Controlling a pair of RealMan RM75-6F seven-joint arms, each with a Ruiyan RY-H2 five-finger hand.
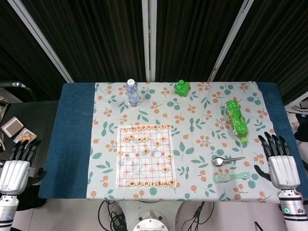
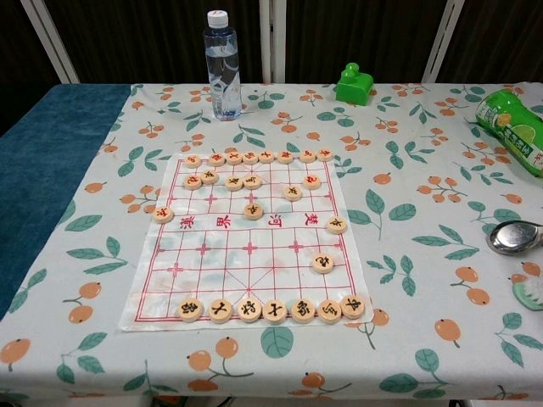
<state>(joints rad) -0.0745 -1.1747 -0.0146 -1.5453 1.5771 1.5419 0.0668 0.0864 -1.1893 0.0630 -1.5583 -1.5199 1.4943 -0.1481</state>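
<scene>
Both my hands idle, nothing held. Left hand [image 1: 14, 168] off table's left edge, fingers spread, beside small boxes [image 1: 18, 131]. Right hand [image 1: 279, 163] at right edge, fingers spread, palm down, nearest spoon [image 1: 226, 160] and green brush [image 1: 230, 178]; green bottle [image 1: 236, 118] lies beyond. Judge: pre-reach stage. Next move needs short inward reach, fingers closing on brush handle.

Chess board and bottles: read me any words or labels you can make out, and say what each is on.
Chess board: red characters across the middle row, roughly "楚河" and "漢界", seen reversed.
Chess pieces: one character each, too small to read surely.
Green bottle: label print blurred.
Water bottle: no readable label.
</scene>
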